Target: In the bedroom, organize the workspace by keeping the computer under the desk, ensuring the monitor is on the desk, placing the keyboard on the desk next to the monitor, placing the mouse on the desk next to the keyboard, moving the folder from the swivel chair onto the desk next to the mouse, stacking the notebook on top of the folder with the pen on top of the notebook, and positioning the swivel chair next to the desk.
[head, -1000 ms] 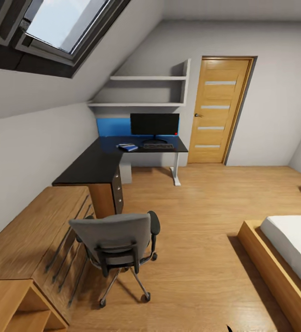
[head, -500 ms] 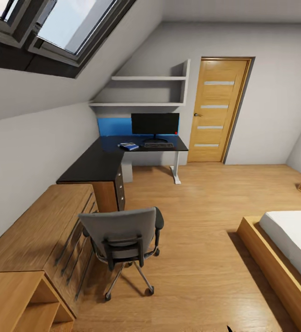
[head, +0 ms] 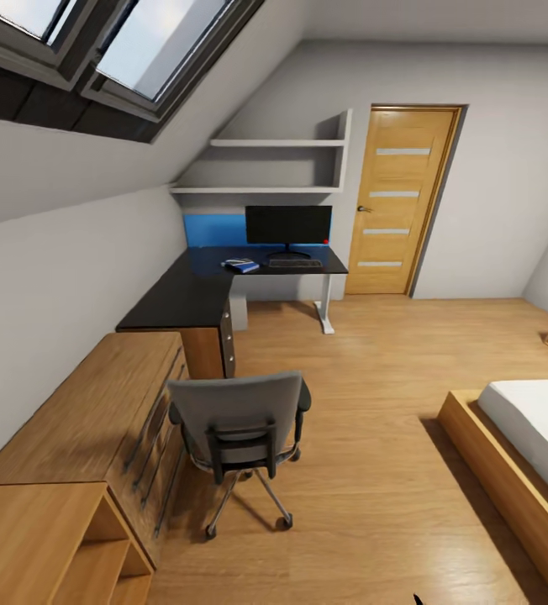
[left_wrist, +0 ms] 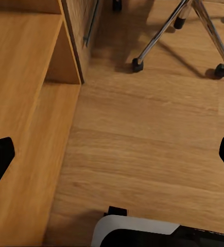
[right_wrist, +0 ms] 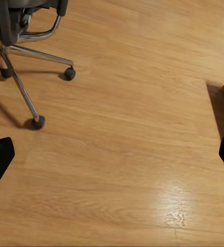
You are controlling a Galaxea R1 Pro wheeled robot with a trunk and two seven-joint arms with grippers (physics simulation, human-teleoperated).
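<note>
Grey padding covers the swivel chair (head: pixel 239 420), well ahead of both pincers in the head view, its back toward the camera and well apart from the desk (head: pixel 223 281). It should roll easily on its castors; the stiff backrest looks the best hold.

Left wrist: left pincer (left_wrist: pixel 112 157) spread, empty, over the floor (left_wrist: pixel 148 139), chair castors just beyond it.

Right wrist: right pincer (right_wrist: pixel 112 154) likewise spread and empty, chair base beyond.

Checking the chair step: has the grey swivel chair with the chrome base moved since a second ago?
No: the whole view shifted, so the camera moved; the grey swivel chair keeps its place beside the light wooden chest.
</note>
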